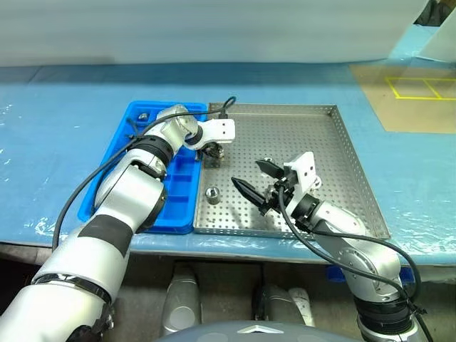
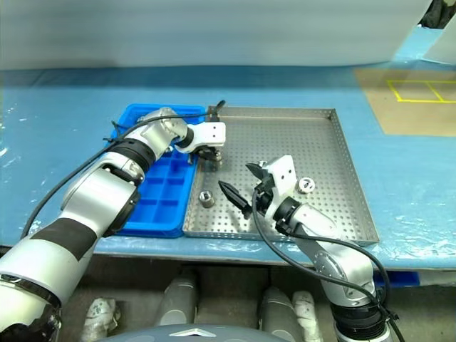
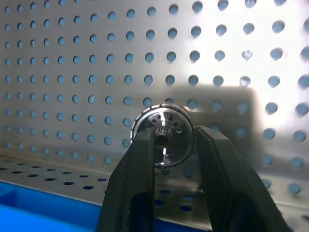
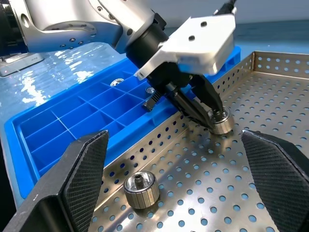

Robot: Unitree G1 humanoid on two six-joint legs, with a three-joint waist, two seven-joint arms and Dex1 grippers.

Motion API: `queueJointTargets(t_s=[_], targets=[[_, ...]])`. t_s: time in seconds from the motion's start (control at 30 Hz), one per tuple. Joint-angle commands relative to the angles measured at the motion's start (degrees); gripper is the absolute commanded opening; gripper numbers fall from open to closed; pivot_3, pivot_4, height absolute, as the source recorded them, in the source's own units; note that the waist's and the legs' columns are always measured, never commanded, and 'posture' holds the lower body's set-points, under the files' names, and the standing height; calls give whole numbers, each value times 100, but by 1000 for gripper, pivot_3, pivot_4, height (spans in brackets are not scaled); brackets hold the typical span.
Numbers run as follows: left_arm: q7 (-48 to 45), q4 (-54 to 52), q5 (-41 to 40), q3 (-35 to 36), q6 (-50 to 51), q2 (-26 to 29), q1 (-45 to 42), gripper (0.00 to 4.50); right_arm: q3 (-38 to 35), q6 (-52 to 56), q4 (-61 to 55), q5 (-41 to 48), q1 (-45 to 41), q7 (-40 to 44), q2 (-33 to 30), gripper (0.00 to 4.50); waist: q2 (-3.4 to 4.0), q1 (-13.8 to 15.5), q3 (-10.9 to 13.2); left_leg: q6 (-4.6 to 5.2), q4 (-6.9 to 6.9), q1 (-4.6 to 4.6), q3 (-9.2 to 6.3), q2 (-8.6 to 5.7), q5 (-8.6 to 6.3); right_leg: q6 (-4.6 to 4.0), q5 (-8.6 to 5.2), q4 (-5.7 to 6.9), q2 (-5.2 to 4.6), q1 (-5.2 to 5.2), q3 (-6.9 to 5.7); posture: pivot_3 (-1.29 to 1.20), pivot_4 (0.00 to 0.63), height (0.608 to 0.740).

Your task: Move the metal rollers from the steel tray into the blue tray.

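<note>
Right gripper (image 1: 251, 177) is nearest the head camera, hanging over the front of the steel tray (image 1: 342, 142) with its two black fingers spread wide apart and nothing between them. One metal roller (image 1: 212, 194) stands on the tray floor at about 9 o'clock from it, close to the tray's left rim. Another roller (image 2: 306, 185) sits at about 3 o'clock from this gripper, just past its white wrist block.

Left gripper (image 1: 214, 155) is at about 11 o'clock from the right one, pointing down at the tray's left side near the far corner. Its fingers (image 3: 140, 169) sit on both sides of a third roller (image 3: 164, 137), which rests on the dotted floor. I cannot tell if they squeeze it yet.

Blue tray (image 1: 121, 153) lies right beside the steel tray, at 9 o'clock from it. One roller (image 1: 143, 116) already lies in a far corner box of the blue tray.
</note>
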Motion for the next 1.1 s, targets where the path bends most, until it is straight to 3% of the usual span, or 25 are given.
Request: queueJointTargets(t_s=[0.03,0.23,0.37,0.7,0.9,1.1], targets=[[-92,-679,-967,907,596,30,-32,907,-48,-132,103,61,-274,235,-72,4500,-5,18,3,0,0,-2,-2,-1,0,-1,0,-1,0,0,-2,100,150,740],[-101,-2687,-1553,1361,1963,395,817,907,-79,-193,666,66,-774,739,-276,4500,-4,35,2,2,-5,0,-4,0,1,-3,1,-3,-2,1,-7,213,150,740],[428,-4215,-2058,1910,2901,588,1369,907,-5,-270,1016,32,-1078,1001,-306,4500,-4,88,3,5,-3,-19,-10,5,3,-7,2,-3,1,-10,-17,273,150,740],[1926,-8268,-2737,2547,3112,393,4382,907,-6,-877,2088,-232,-1881,1431,-173,4500,0,386,1,6,-1,-31,-14,13,4,-13,1,-5,-3,-12,-37,419,150,740],[3224,-9183,-2642,3037,3028,104,5706,907,-110,-1227,2806,-350,-2404,1784,-210,4500,0,642,0,17,6,-53,-17,31,25,-27,10,-2,-2,-24,-64,513,150,740],[4321,-9541,-2594,3429,3327,-99,6346,907,-133,-1312,3133,-360,-2620,2107,-271,4500,0,875,0,10,4,-48,-20,33,32,-29,13,-2,2,-25,-62,562,150,740]])
